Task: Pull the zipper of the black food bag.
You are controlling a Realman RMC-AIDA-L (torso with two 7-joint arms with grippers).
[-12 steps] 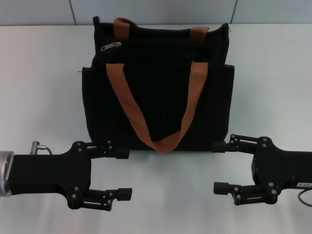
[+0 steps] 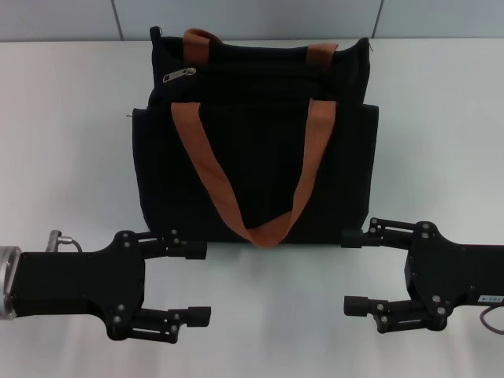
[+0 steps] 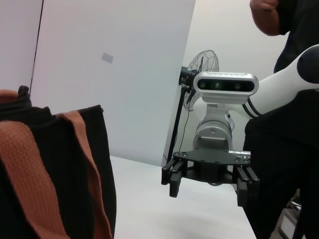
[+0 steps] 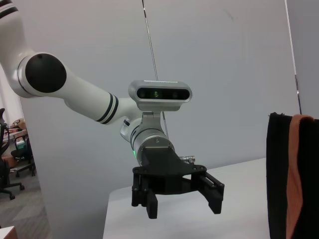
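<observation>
The black food bag stands at frame centre on the bench, zipper upper left. Left gripper and right gripper hover low, jaws spread.

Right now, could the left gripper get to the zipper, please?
Probably yes: the zipper lies exposed on the black food bag, uncovered by straps, on the open left gripper's side.
</observation>
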